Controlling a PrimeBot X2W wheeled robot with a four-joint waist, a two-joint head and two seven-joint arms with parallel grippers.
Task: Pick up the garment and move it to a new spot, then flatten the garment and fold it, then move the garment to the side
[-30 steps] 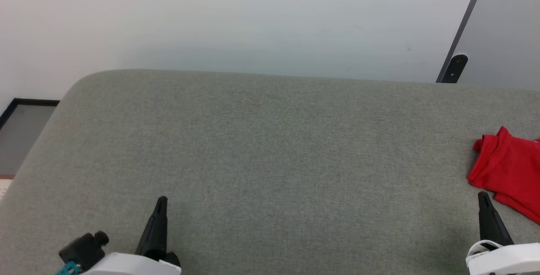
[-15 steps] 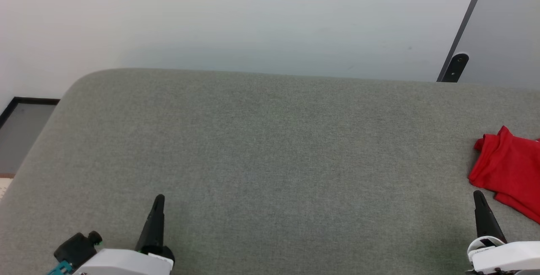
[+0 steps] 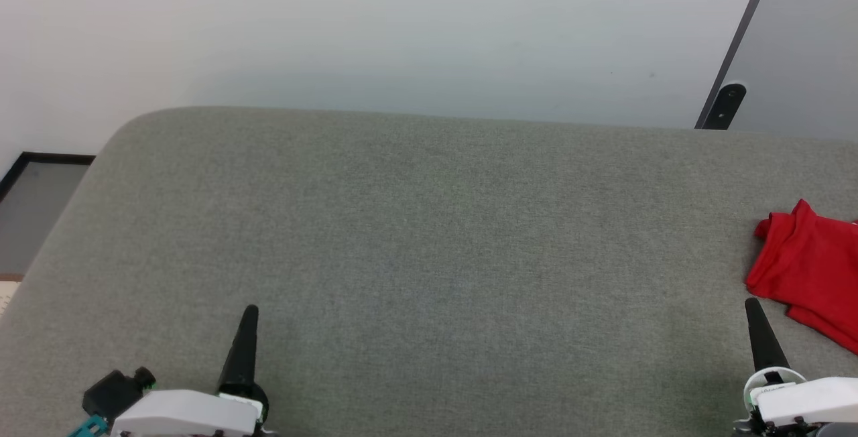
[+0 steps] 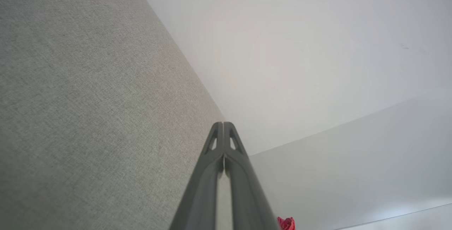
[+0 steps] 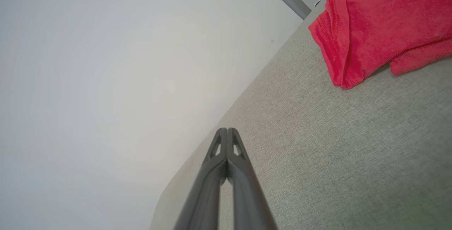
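Head view: I see my left hand (image 3: 249,311) and right hand (image 3: 751,304) both closed and empty over the grey worktop (image 3: 429,236). The red garment (image 3: 811,259) lies bunched just beyond the right hand, to its right.

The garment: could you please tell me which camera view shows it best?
The right wrist view: the garment is close and large, its folds and stitched hem clear. The head view shows it small, cut off at the right edge. The left wrist view gives a tiny red scrap at the bottom.
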